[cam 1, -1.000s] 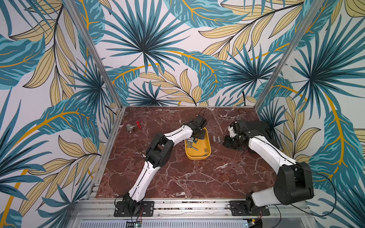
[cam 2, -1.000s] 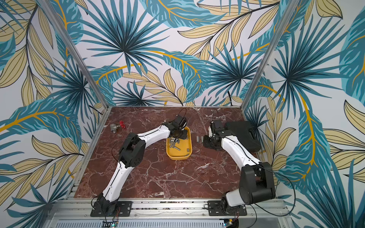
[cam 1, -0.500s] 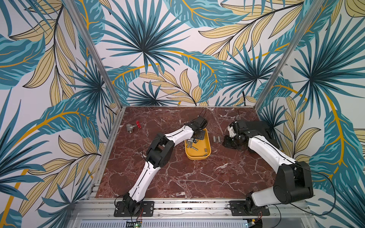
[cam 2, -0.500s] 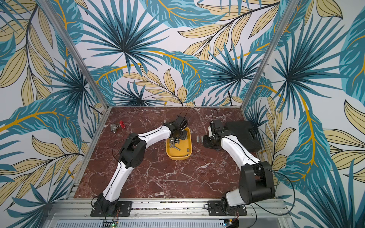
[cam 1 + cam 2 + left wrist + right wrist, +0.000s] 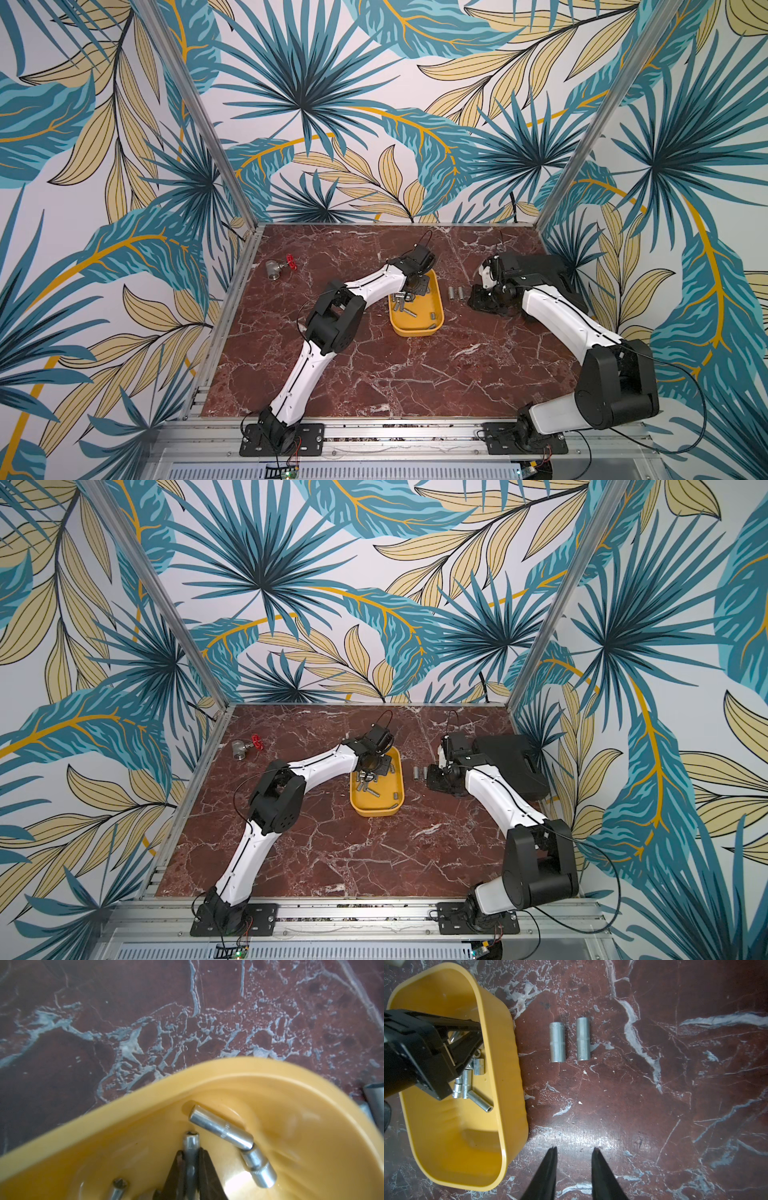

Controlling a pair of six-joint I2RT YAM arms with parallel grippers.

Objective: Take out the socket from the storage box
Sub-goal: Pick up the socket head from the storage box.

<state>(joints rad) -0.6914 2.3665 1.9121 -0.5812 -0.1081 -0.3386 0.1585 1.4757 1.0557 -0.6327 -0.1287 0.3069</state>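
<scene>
Left wrist view: the left claw [image 5: 190, 1154] is clenched on a slim socket [image 5: 191, 1140] inside the yellow storage box [image 5: 124, 1109]. The right claw [image 5: 574, 1150] stands parted and empty above the bench [image 5: 675, 1095], near 2 loose sockets [image 5: 557, 1043].

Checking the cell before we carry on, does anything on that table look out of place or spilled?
Nothing spilled or damaged. One stray: a metal valve with a red handle lies alone near the table's far left corner. Two sockets lie neatly side by side outside the yellow tray.
</scene>
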